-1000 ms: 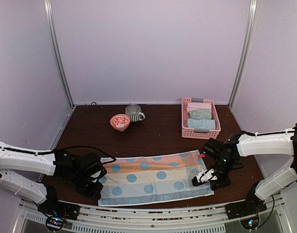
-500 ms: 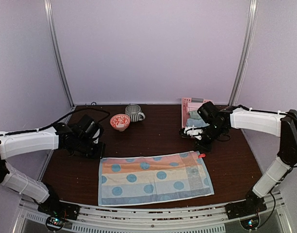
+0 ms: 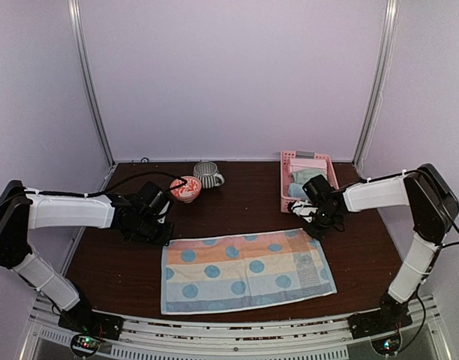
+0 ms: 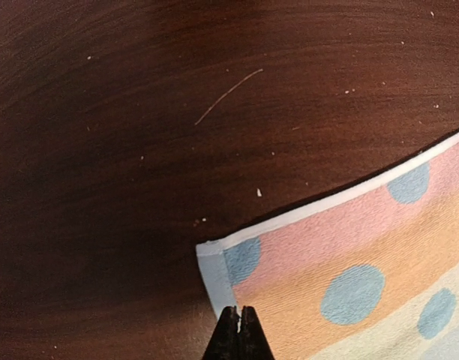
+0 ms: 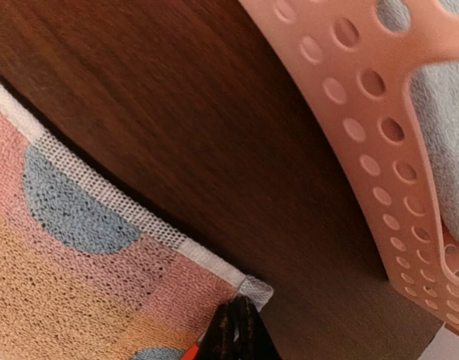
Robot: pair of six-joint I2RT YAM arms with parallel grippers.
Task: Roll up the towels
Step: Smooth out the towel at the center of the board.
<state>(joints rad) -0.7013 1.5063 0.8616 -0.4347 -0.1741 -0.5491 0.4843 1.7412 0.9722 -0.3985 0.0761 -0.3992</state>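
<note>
The dark wooden bench (image 3: 237, 210) carries 1 flat rectangular terry towel (image 3: 248, 271), striped pink, orange, cream and light blue with blue dots. It lies spread just inside the near edge, and its long axis runs left to right, parallel to that edge. A pink perforated plastic basket (image 3: 286, 202) stands toward the far right corner, apart from the towel, holding 3 bundled towels (image 3: 310, 178) in pink, grey-green and light blue. A red-and-white patterned bowl (image 3: 185, 187) and a grey striped mug (image 3: 207, 175) stand side by side near the far edge, left of centre. The left gripper (image 4: 238, 322) sits over the towel's far left corner and the right gripper (image 5: 235, 322) over its far right corner, so each arm has its own corner and neither is nearer. From both, the cloth stretches away toward the near edge. In both wrist views the jaws are pressed together, their tips right over the hemmed corner. Whether any cloth is nipped between the right jaws cannot be told, but the left jaws hold none, since the corners lie flat on the wood. A small orange-red tag (image 5: 188, 349) shows beside the right tips. With both tips on the far long hem, rolling would most likely turn that hem over toward the near edge, which calls for the 2 arms to travel evenly.
</note>
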